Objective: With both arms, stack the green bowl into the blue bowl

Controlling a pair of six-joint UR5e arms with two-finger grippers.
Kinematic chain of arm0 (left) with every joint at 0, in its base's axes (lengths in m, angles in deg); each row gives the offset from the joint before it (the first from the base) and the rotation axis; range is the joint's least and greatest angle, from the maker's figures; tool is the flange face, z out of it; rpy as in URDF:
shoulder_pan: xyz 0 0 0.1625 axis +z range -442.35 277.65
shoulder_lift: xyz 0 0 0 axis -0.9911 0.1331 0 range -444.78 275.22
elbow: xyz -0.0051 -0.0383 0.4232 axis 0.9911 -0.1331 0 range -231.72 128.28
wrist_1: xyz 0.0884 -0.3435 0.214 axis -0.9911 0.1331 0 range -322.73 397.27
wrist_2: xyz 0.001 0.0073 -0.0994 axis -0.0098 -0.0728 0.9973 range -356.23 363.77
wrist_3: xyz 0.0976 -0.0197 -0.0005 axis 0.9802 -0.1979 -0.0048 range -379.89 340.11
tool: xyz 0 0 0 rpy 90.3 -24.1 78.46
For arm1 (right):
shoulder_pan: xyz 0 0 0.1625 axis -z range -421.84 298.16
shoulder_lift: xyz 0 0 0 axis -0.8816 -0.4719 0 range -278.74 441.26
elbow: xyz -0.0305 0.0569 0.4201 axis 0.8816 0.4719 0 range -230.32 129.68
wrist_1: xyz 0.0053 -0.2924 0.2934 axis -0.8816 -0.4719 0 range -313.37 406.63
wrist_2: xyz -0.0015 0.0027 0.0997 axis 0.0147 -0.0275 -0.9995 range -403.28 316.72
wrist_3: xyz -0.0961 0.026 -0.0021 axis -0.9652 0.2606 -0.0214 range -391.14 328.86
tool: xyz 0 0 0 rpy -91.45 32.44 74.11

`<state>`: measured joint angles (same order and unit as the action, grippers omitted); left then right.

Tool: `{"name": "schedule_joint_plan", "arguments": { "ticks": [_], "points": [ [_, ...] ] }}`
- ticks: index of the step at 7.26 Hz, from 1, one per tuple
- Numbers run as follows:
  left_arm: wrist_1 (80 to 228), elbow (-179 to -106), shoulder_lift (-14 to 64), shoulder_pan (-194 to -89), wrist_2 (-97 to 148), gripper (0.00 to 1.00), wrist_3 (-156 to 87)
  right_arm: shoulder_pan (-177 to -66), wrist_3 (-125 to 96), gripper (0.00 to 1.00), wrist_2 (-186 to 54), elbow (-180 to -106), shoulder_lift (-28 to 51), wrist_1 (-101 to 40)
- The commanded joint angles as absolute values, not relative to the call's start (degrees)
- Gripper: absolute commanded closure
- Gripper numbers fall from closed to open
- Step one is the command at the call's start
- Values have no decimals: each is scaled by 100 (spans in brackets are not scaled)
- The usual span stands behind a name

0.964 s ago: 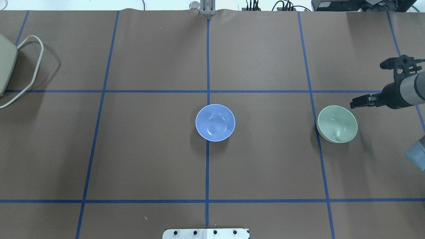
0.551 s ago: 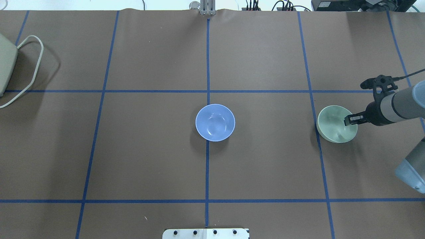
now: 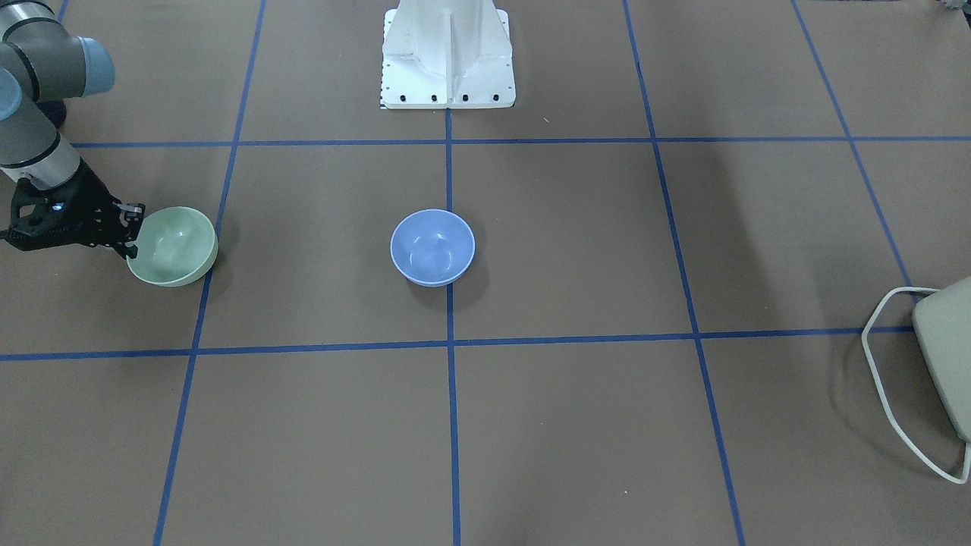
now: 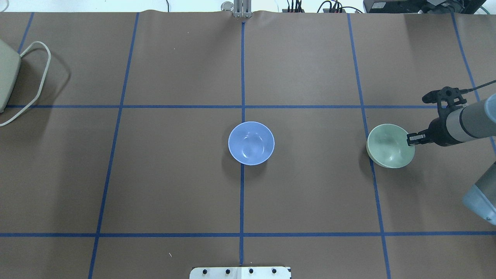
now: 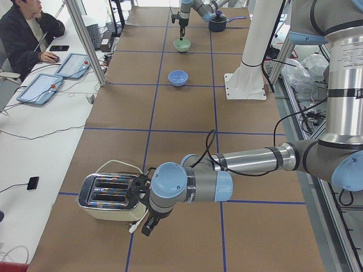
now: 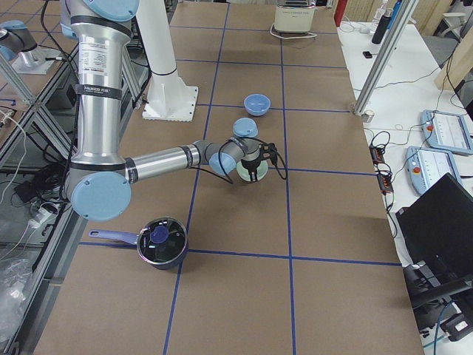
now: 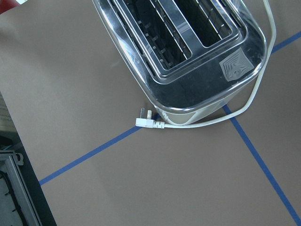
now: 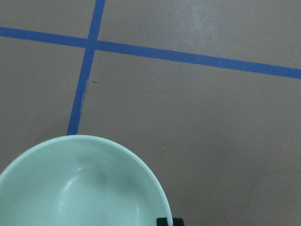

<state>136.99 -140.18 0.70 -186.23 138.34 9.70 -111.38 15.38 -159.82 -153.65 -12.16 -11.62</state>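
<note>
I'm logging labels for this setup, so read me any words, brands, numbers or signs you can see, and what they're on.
No text can be read anywhere.
The toaster bears a square embossed emblem, lines without legible letters.
The green bowl and blue bowl are plain.

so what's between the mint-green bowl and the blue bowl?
Nothing: in the overhead view only bare brown table paper lies between the pale mint-green round bowl and the periwinkle-blue round bowl, plus one blue tape line.

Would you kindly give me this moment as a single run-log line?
step: grasp green bowl | right gripper: at its rim, grip unclear | left gripper: by toaster | blue bowl: empty, mid-table
</note>
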Motion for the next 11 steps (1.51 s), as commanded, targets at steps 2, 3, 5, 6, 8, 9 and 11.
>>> {"name": "schedule_joint_plan", "arguments": {
  "ticks": [2, 3, 5, 6, 8, 9, 11],
  "points": [
    [13782, -14198, -146, -18615, 14184, 1, -484, -12070, 1605, 100, -17140, -15569, -124, -2132],
    [13817, -14234, -155, -18615, 14263, 1, -1026, -12055, 1788, 100, -17143, -15665, 509, -2896],
    [13773, -14436, -138, -18536, 14246, 1, -1216, -11601, 2804, 100, -17065, -15675, 1679, -3666],
    [13756, -14540, -146, -18466, 14229, 1, -1338, -11215, 3340, 100, -16794, -15632, 2015, -3721],
    [13808, -14559, -155, -18387, 14194, 1, -1436, -10231, 4361, 100, -15741, -15579, 2385, -3869],
    [13817, -14559, -155, -18386, 14193, 1, -1410, -9870, 4626, 100, -15389, -15378, 2735, -4193],
    [13817, -14586, -164, -18386, 14193, 1, -1401, -9315, 4936, 100, -14736, -15078, 2871, -4161]
  ]
}}
